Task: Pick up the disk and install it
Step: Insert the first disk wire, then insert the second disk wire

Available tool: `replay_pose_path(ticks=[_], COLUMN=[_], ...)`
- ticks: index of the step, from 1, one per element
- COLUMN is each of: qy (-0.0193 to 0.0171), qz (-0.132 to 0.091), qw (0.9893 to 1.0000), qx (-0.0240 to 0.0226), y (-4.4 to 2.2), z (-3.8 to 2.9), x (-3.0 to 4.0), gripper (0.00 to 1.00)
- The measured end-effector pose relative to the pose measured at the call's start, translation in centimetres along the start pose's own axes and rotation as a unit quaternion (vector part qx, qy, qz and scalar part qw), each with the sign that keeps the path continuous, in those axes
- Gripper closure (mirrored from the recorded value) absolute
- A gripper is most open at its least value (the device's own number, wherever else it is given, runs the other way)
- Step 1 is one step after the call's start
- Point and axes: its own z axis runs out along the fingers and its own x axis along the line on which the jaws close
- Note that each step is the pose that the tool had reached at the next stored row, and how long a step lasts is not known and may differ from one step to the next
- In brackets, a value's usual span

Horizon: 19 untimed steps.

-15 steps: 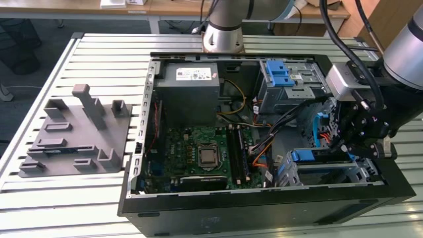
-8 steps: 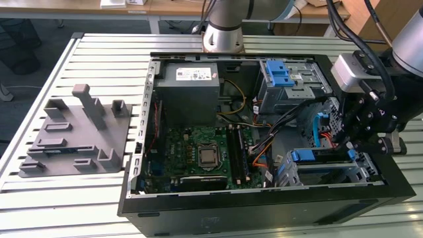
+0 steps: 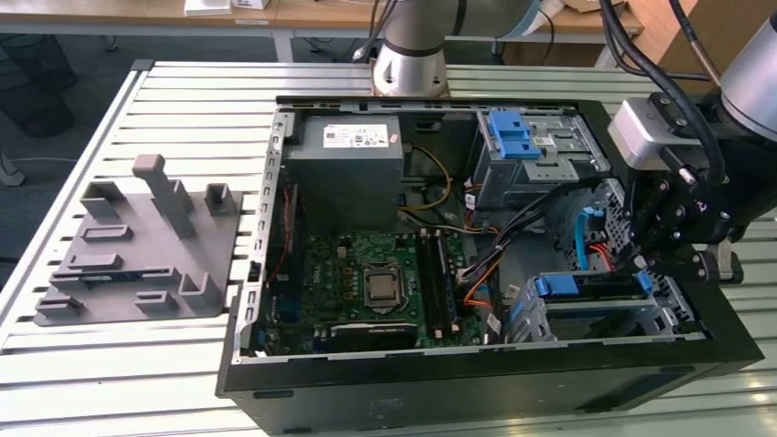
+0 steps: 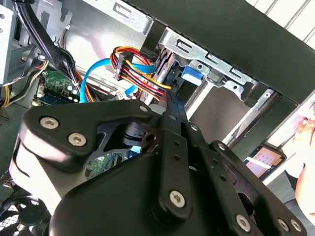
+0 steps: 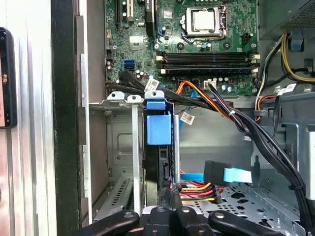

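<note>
The disk [image 5: 158, 129] sat edge-on in the drive cage [image 5: 120, 147] at the case's five o'clock corner, seemingly installed already. The gripper [image 3: 680, 250] hung just beside it at three o'clock, jaws together and holding nothing.

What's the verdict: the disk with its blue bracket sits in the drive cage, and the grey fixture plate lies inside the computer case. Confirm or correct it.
One thing is wrong. The grey fixture plate lies outside the computer case, on the table at the exterior view's left, as the exterior view shows. The disk with its blue bracket does sit in the drive cage.
</note>
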Motion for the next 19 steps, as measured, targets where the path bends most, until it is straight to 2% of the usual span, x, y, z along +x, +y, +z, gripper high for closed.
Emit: replay_pose_path(ticks=[15, 17, 19], qy=[0.0, 0.0001, 0.0], qz=[0.0, 0.0, 0.0], qw=[1.0, 1.0, 1.0], qx=[0.0, 0.0, 0.0], y=[0.05, 0.39, 1.1], z=[-0.04, -0.05, -0.03], x=[0.01, 0.03, 0.09], gripper=[0.89, 0.89, 0.89])
